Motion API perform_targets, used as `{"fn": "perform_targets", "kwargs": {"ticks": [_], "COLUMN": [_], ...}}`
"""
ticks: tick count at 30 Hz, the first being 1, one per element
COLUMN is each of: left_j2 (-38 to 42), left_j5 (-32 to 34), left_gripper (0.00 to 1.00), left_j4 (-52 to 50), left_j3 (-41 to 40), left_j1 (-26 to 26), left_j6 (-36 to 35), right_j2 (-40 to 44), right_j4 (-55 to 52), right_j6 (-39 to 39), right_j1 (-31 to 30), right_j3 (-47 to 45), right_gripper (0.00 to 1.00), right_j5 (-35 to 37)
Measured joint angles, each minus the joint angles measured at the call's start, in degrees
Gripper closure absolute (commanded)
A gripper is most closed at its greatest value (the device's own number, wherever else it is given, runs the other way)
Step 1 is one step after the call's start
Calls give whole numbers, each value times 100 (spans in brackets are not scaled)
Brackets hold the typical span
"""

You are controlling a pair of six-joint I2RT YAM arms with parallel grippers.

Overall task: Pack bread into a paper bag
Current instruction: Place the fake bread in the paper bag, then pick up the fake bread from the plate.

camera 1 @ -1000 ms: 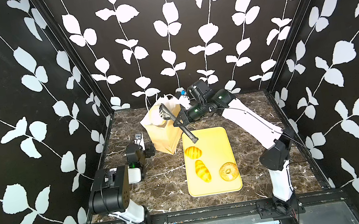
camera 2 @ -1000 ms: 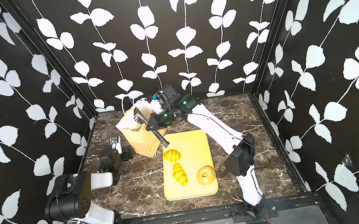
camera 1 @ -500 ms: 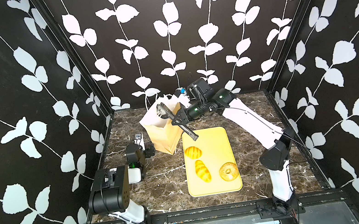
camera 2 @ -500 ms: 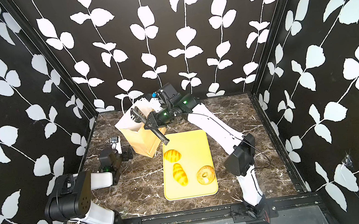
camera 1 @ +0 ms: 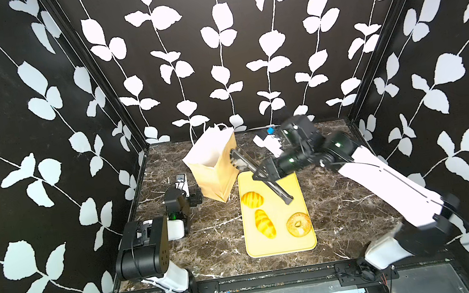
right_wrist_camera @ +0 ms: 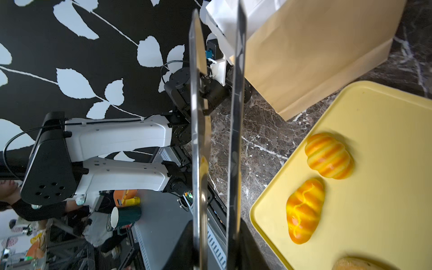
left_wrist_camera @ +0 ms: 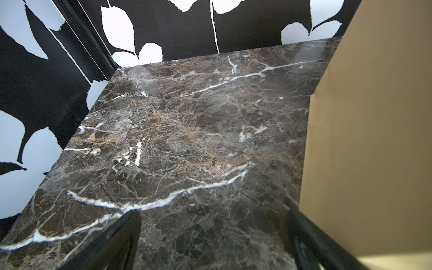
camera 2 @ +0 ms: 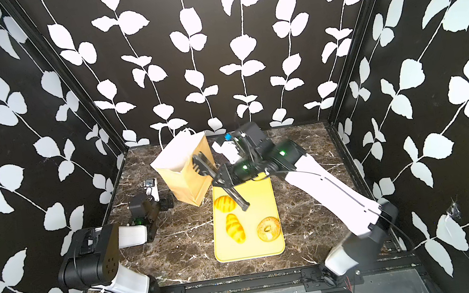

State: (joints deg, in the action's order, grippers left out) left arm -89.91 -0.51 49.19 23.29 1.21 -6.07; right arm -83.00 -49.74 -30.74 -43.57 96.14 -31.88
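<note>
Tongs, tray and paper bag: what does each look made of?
Tongs: polished metal, likely steel; the arms mirror the scene around them. Tray: probably plastic; an even yellow, matte and smooth, with a rounded raised rim. Paper bag: tan kraft paper, matte, with sharp fold creases and a pale inside.

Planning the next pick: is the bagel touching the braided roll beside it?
Apart. A top view shows bare yellow tray between the bagel and the braided roll.
</note>
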Motion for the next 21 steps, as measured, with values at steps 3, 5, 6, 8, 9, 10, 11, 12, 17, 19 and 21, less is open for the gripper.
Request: {"fn": "perform_targets", "kwargs": {"ticks": [3,5,6,8,9,10,11,12,17,19,21], "left_j2": [0,0,0,0,0,0,0,0,0,0,0], "left_j5": [0,0,0,0,0,0,0,0,0,0,0], "left_gripper": [1,2,2,2,1,2,1,2,2,2,2], "left_j4": [0,0,0,0,0,0,0,0,0,0,0], "left_j3": [0,0,0,0,0,0,0,0,0,0,0], "left_j1": [0,0,0,0,0,0,0,0,0,0,0], "left_j6": [0,0,0,0,0,0,2,0,0,0,0], "right_j2": [354,361,321,234,181,127,83,37,-103,-140,-203], "right_j4": [157,310,415,612,684,745,785,817,970,1034,1049], "right_j6": [-166,-264,-332,-420,-470,-511,-535,-570,-601,-595,-584], "right_j1": [0,0,0,0,0,0,0,0,17,44,68], "right_j3": [-796,-1287,-1569,-2039,-2271,-2463,-2581,-2677,-2767,-2767,-2767], "right_gripper": [72,72,71,71,71,71,71,71,71,71,71], "right_j5": [81,120,133,142,142,146,149,151,173,170,173]}}
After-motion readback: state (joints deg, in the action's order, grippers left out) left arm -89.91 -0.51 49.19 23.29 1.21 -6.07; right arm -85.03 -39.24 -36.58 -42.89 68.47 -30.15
